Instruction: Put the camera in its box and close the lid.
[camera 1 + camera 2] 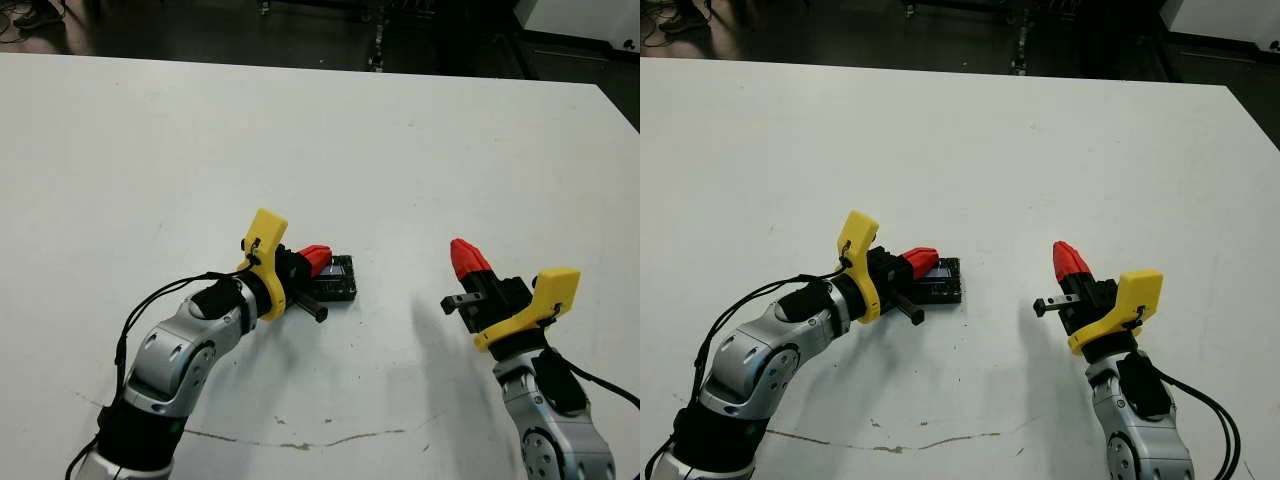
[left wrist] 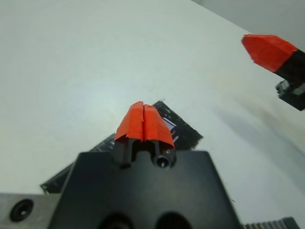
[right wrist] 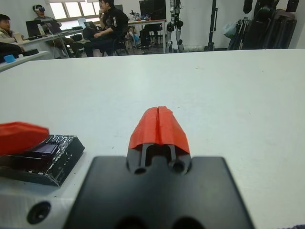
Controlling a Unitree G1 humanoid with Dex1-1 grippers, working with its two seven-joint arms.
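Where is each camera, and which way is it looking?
Left eye and right eye views: on the robot's head, looking down at the white table; both arms show, with the left gripper over the black box and the right gripper apart from it.
Left wrist view: on the left arm, looking along its shut red fingers at the box.
Right wrist view: on the right arm, looking across the table toward seated people.
Both wrist views share the box and the left gripper.
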